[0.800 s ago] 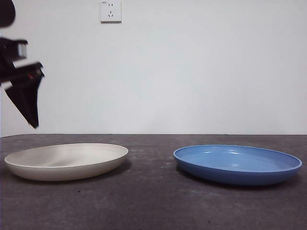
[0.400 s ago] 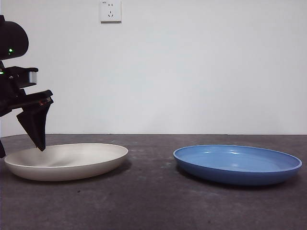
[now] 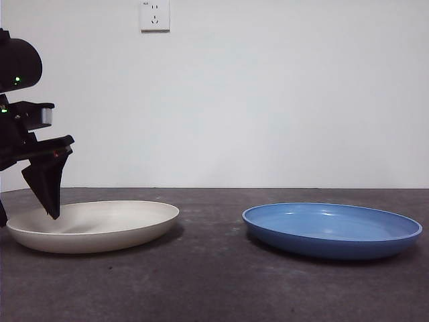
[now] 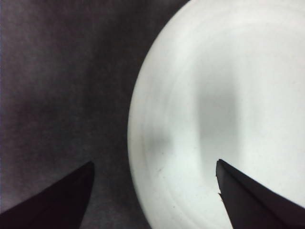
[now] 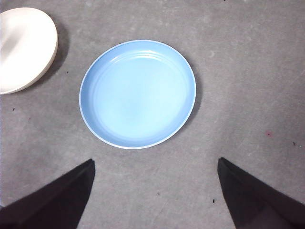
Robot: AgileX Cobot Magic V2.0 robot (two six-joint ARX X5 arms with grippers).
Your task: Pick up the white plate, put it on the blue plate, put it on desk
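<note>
The white plate (image 3: 94, 225) lies on the desk (image 3: 214, 275) at the left; it also shows in the left wrist view (image 4: 224, 109) and the right wrist view (image 5: 24, 47). The blue plate (image 3: 332, 229) lies at the right, apart from the white one, and is seen from above in the right wrist view (image 5: 138, 93). My left gripper (image 3: 27, 216) is open and low at the white plate's left edge; in its wrist view (image 4: 154, 164) one jaw is over the plate's inside and the other over the desk, astride the rim. My right gripper (image 5: 156, 161) is open and empty, high above the blue plate.
A white wall with a socket (image 3: 154, 15) stands behind the desk. Bare desk lies between the two plates and in front of them.
My left gripper has come down from the upper left onto the white plate's left edge; its jaw tip now reaches inside the plate. Both plates are where they were.
</note>
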